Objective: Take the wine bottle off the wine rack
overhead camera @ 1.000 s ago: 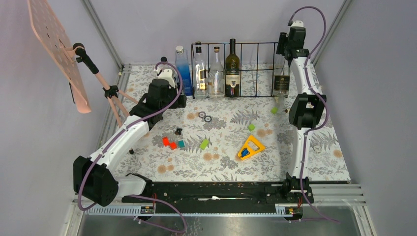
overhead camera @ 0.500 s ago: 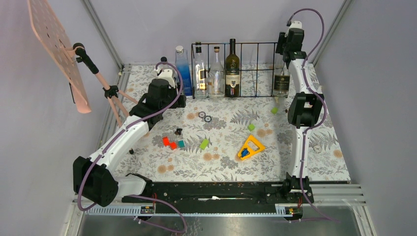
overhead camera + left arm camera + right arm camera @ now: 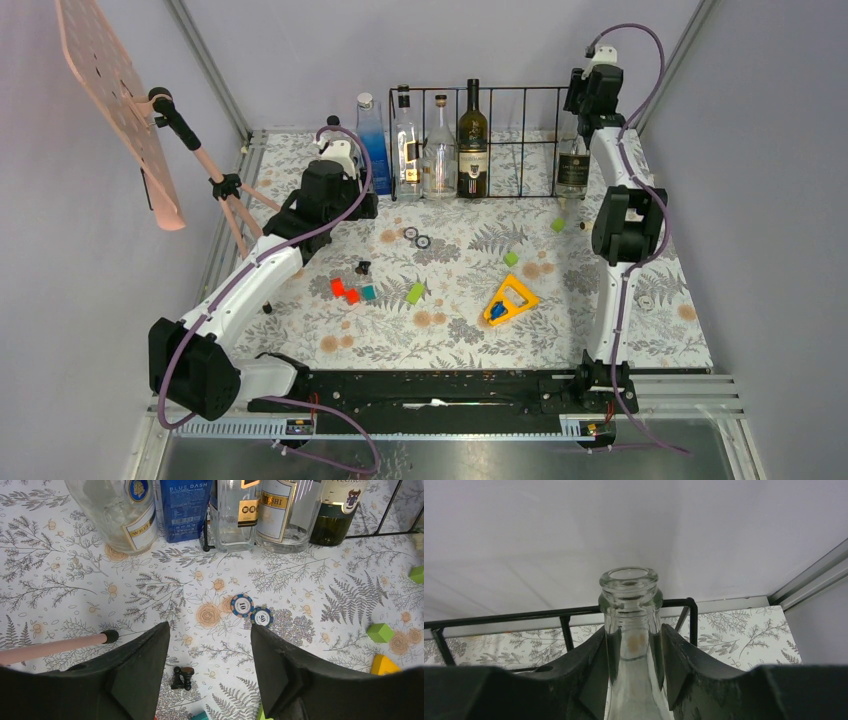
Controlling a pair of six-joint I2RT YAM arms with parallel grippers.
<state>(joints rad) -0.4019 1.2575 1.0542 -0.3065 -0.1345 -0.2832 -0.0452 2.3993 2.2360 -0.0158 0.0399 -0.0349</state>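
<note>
Right end effector (image 3: 633,635): raised high at the far right corner, jaws set against both sides of the neck of the clear wine bottle (image 3: 630,587), just under the lip. I read it as gripping the neck. Left end effector (image 3: 210,630): jaws apart, holding nothing, hanging over the bench (image 3: 460,330).

Wine rack (image 3: 499,618): black wire, along the far edge of the bench. The clear wine bottle stands upright at its right end, top rail just behind the neck, mouth open, no cork seen. A dark green bottle (image 3: 472,140) and two clear ones stand in the left bays, well apart from it.

Handling, my judgement:
- Glass, rigid, fragile; smooth and likely slippery in the pads.
- Looks empty, so fairly light, but tall, so it may swing from a neck hold.
- The flared lip above the fingers should stop it sliding down through the grip.
- Lift straight up; the wires sit close.

Two poker chips (image 3: 242,605) lie below the left end effector.
</note>
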